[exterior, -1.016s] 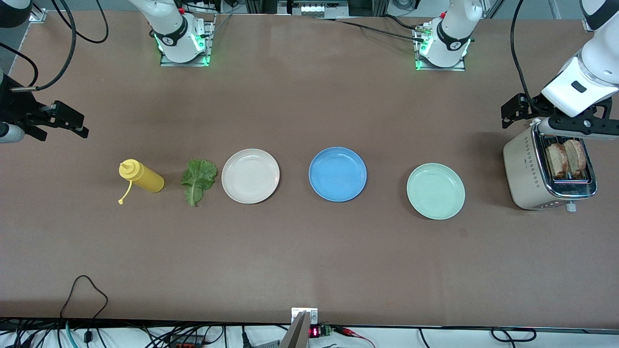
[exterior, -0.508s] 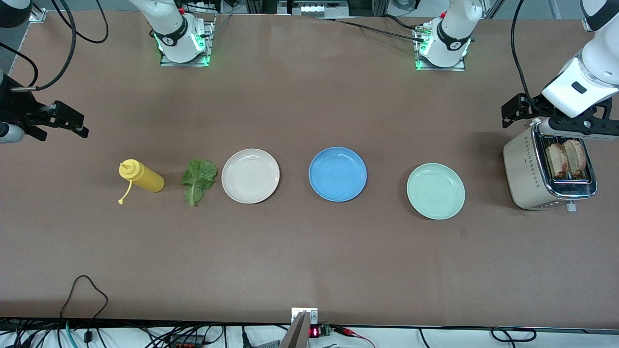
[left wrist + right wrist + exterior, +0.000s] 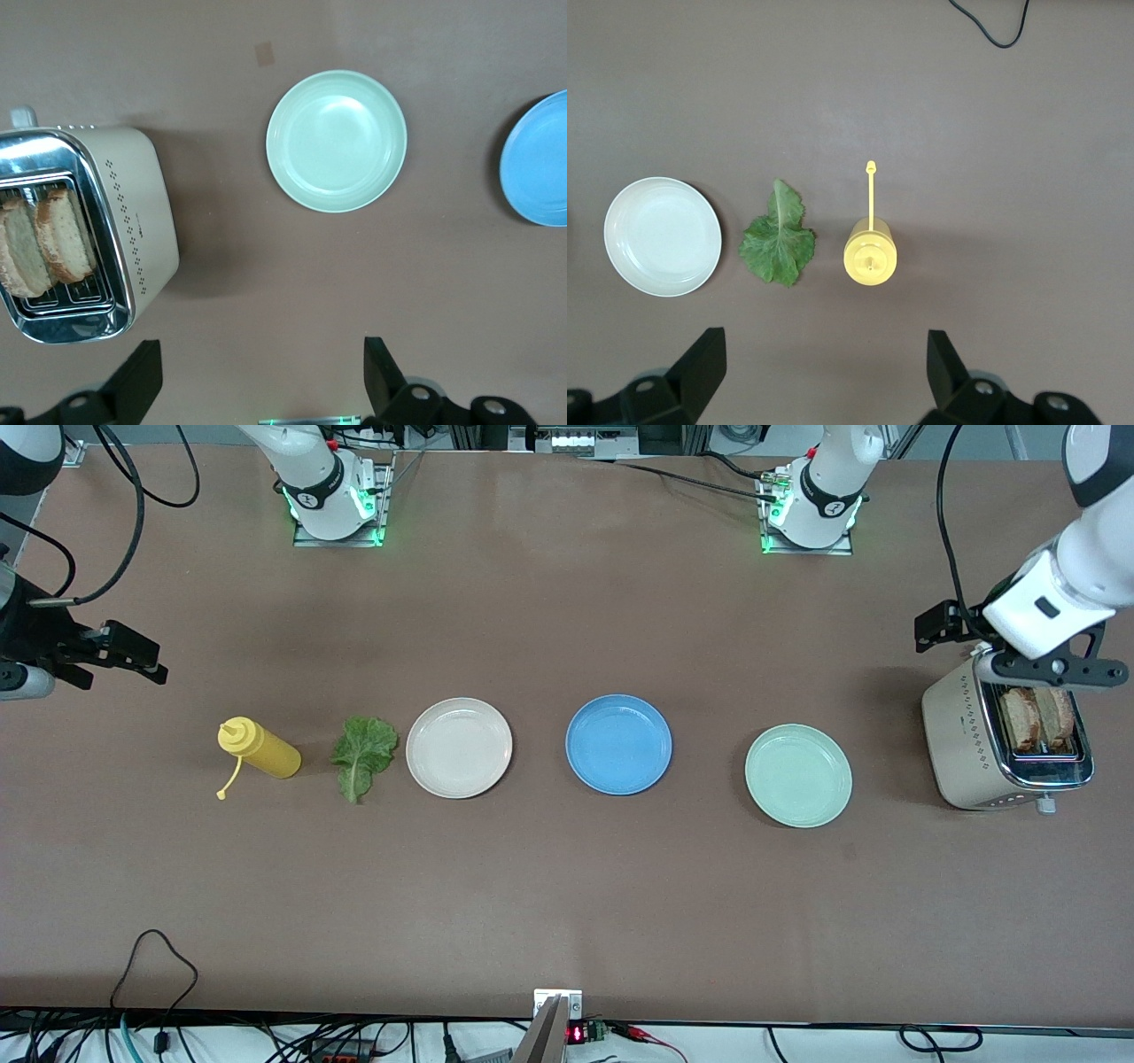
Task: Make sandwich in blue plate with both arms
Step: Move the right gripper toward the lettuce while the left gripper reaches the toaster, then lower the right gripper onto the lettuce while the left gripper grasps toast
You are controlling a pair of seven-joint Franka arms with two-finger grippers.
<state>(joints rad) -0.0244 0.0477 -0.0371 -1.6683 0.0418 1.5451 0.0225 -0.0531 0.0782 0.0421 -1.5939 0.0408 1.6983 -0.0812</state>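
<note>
Over the last second the left gripper, jaws apart and empty, shifts slightly above the cream metal toaster holding two toasted bread slices; the right gripper waits open near the table's edge, and the round blue plate at the table's centre remains bare.

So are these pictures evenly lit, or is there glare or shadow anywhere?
Front view: soft even light, green glow at both arm bases, faint shadow beside the toaster. Left wrist view: bright sheen on the mint-green plate, the toaster's shadow on the table. Right wrist view: flat light, sharp throughout.
</note>
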